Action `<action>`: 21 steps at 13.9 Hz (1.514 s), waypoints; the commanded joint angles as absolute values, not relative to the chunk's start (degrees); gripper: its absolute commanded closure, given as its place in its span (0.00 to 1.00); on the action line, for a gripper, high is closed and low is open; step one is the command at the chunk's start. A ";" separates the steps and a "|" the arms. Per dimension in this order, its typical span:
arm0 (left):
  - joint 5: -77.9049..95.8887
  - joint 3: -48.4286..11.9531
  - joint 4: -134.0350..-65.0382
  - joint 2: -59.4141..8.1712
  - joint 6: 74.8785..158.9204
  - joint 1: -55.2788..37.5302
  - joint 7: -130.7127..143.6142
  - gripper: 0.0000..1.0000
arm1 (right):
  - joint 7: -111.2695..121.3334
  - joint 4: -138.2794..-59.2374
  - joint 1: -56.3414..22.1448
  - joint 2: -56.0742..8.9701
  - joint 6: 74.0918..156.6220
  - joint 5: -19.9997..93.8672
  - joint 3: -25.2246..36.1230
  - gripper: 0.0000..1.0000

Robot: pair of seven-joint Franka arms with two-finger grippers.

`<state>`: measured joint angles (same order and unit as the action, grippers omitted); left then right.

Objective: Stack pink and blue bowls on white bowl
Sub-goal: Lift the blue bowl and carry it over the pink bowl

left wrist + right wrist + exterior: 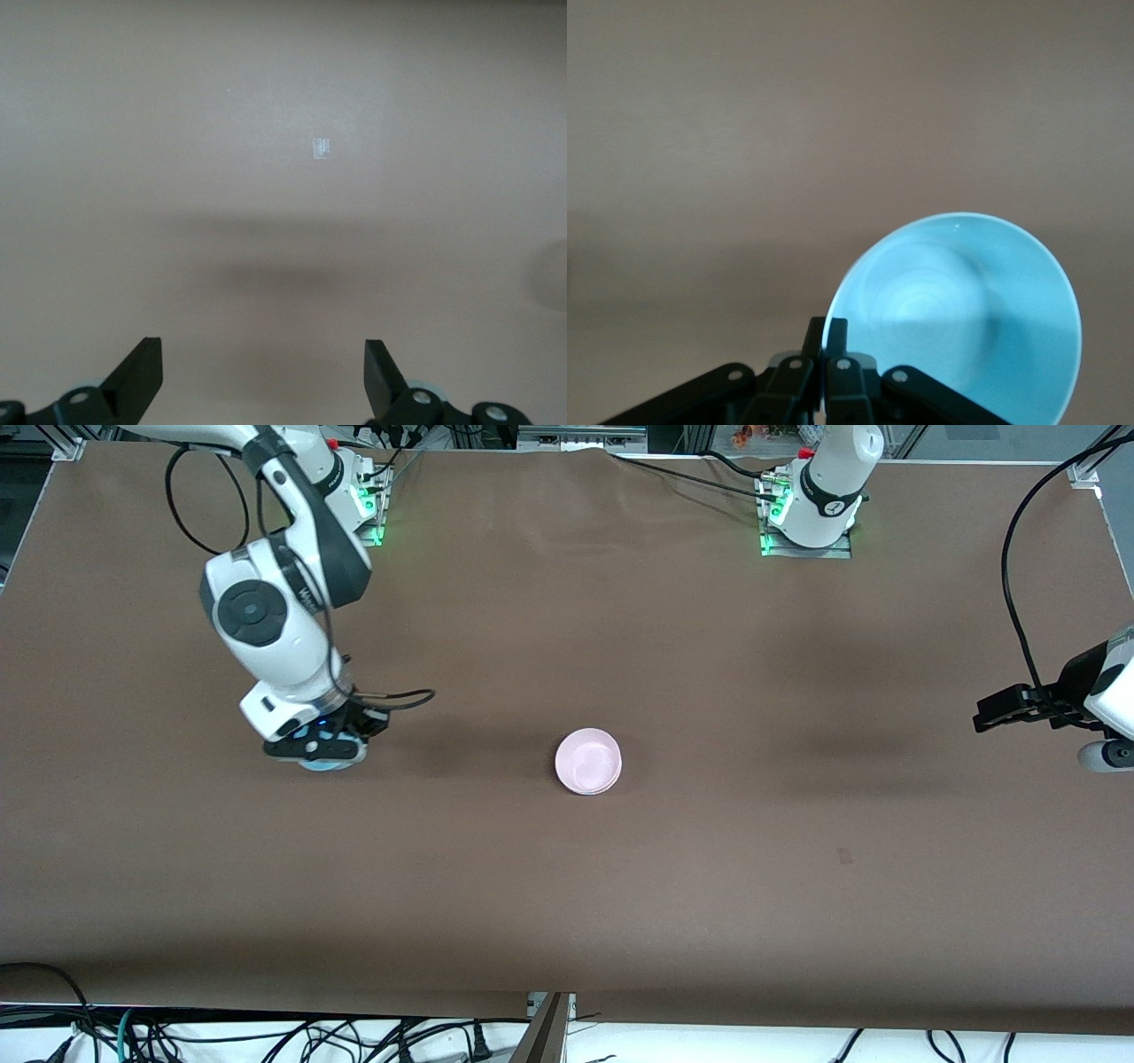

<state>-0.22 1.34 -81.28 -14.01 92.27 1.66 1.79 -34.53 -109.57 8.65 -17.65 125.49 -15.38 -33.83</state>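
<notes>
The pale pink bowl (588,760) sits at the middle of the table. A thin paler edge of the white bowl (611,786) shows under its rim, so the pink bowl seems nested in it. My right gripper (326,751) is high over the table toward the right arm's end, shut on the rim of the light blue bowl (319,765). In the right wrist view the fingers (835,329) pinch the blue bowl's rim (966,310). My left gripper (982,721) waits open and empty at the left arm's end of the table, over bare table in the left wrist view (263,347).
The brown table mat (709,868) is bare around the bowls. Cables hang along the table edge nearest the camera (266,1036). A small pale mark (322,149) shows on the mat in the left wrist view.
</notes>
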 commanded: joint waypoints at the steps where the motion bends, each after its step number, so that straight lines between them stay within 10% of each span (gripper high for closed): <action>1: 0.35 1.58 -79.10 -15.03 90.97 1.67 2.20 0.00 | -40.32 -108.46 9.49 -18.46 124.63 -16.70 -38.13 1.00; 21: 1.49 1.58 -79.10 -15.12 90.97 2.20 2.11 0.00 | -62.14 -72.36 -16.07 -47.01 112.32 -39.02 -44.57 1.00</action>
<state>0.35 1.53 -81.10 -14.24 92.27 1.97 1.79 -62.12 -79.78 -13.47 -42.87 114.34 -37.67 -45.32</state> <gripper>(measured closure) 0.000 0.974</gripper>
